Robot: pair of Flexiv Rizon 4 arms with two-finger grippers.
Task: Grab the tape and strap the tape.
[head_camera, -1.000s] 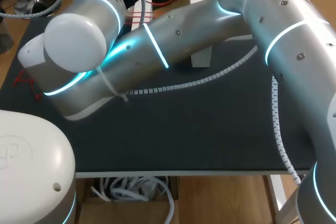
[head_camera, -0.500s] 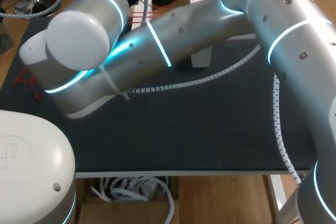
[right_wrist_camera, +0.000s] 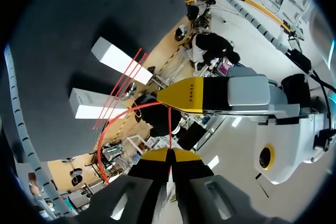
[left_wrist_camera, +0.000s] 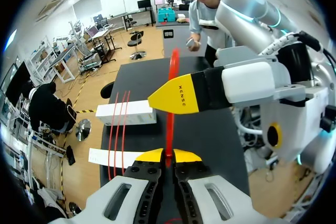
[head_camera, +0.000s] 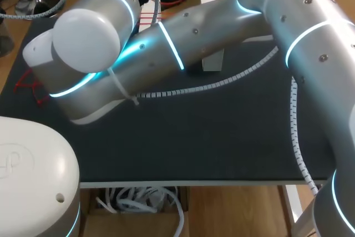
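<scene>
The tape is a thin red strap (left_wrist_camera: 169, 109). In the left wrist view my left gripper (left_wrist_camera: 168, 156) is shut on its lower end, and the strap rises straight up between the fingers. My right gripper's yellow fingertip (left_wrist_camera: 181, 98) crosses the strap just above. In the right wrist view my right gripper (right_wrist_camera: 169, 155) is shut on the same red strap (right_wrist_camera: 169, 127), which curves away in a loop (right_wrist_camera: 105, 135) beside it. The left gripper's yellow fingertip (right_wrist_camera: 189, 94) lies just ahead. Both grippers are hidden behind my arms in the head view.
Two white blocks (left_wrist_camera: 126, 114) (left_wrist_camera: 113, 157) lie ahead of the left gripper, with red straps (left_wrist_camera: 118, 129) stretched across them, seen too as red straps (head_camera: 148, 14) from the head. A red tangle (head_camera: 28, 87) lies at the table's left edge. A white spiral cable (head_camera: 211, 86) hangs over the mat.
The right arm has shifted slightly; the right gripper is still shut on the strap.
</scene>
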